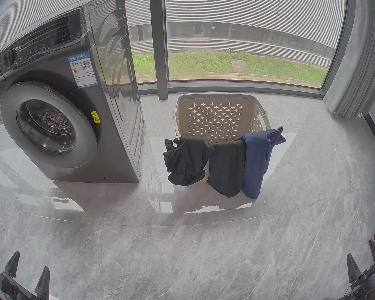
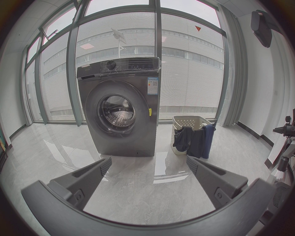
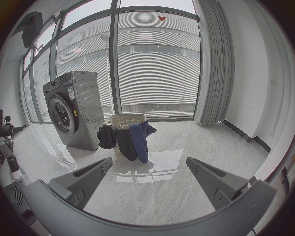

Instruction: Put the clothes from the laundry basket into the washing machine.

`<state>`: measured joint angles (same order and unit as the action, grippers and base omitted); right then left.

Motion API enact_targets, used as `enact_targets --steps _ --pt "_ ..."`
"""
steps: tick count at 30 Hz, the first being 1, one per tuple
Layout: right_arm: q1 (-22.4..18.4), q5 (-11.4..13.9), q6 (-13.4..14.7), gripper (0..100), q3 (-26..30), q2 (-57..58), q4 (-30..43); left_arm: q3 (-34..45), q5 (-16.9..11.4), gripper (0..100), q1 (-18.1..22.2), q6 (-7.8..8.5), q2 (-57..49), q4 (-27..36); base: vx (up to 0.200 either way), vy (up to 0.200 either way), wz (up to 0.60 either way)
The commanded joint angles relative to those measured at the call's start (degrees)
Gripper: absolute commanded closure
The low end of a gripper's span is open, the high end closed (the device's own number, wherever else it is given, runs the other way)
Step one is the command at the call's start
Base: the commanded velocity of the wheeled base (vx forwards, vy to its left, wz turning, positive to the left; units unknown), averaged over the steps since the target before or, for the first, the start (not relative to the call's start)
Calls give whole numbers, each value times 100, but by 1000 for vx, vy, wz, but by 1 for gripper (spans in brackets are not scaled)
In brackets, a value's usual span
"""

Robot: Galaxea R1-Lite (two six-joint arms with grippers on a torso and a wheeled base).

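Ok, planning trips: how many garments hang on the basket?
3, over the basket's near rim: black garment left, dark grey garment middle, blue garment right. More could lie hidden inside.

washing machine (image 1: 70, 117) left | laundry basket (image 1: 220, 117) right of it | clothes (image 1: 226, 168) draped over basket's near rim

Floor (image 1: 195, 250): glossy grey marble-pattern tile, reflecting window light. Window (image 1: 250, 39): full-height glazing along the far side, split by a dark post (image 1: 158, 50). Outside: grass strip (image 1: 218, 62) before a ribbed grey building (image 1: 234, 15). Grey curtain (image 1: 353, 74) hangs bunched at the window's right end.
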<state>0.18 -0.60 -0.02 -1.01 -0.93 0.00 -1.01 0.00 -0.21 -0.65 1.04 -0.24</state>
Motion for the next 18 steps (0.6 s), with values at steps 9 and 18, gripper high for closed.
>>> enact_targets --steps 9,18 --pt "-1 -2 -6 0 101 66 0 101 9 0 3 -6 -95 -2 200 0 0" --pt "-1 -2 -6 0 101 66 0 101 9 0 -6 -14 -95 -2 67 0 0"
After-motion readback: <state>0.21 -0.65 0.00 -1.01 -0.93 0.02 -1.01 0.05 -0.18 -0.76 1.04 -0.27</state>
